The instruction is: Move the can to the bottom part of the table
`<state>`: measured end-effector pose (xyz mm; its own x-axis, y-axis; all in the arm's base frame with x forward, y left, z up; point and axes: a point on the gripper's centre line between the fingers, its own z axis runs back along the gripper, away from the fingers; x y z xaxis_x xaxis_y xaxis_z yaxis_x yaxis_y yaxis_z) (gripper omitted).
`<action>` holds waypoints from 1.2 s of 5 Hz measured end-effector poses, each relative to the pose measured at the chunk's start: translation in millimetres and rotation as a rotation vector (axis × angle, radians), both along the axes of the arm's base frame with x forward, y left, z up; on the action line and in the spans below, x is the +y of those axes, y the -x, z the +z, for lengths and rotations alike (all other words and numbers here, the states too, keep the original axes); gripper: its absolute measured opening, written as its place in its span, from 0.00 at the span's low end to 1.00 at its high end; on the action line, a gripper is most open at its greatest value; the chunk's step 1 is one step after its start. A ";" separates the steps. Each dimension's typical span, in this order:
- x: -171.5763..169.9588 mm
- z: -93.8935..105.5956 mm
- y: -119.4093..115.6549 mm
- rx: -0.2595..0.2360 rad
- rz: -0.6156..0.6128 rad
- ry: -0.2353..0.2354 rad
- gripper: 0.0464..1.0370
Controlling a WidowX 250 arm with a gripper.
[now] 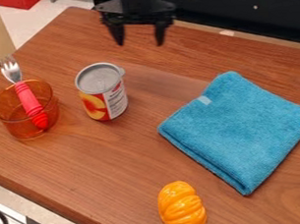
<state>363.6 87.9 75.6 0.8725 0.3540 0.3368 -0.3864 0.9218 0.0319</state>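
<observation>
- Your fingers [162,33] are spread; descend off-centre and you may tip the can [103,94].
- Carry it too low and you could snag the towel [239,126].

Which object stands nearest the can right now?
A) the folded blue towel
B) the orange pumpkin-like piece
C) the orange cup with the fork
C: the orange cup stands just beside the can, with the towel and pumpkin-like piece farther off.

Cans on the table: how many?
1: the can stands upright left of centre, between the orange cup holding the fork and the blue cloth. The cloth lies flat, so likely hides no second.
</observation>
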 end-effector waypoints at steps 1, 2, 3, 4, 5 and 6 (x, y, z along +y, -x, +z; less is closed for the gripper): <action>26.9 -3.6 0.2 0.031 -0.009 -0.003 0.96; 38.5 -4.4 8.4 0.051 -0.054 0.065 0.96; 42.5 -11.3 13.8 0.029 -0.083 0.108 0.96; 37.7 -24.1 23.0 0.045 -0.091 0.119 0.96; 31.3 -31.3 34.0 0.049 -0.092 0.109 0.96; 23.6 -30.8 39.3 0.058 -0.093 0.109 0.96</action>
<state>324.3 111.6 44.8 0.9199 0.3028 0.2491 -0.2998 0.9527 -0.0508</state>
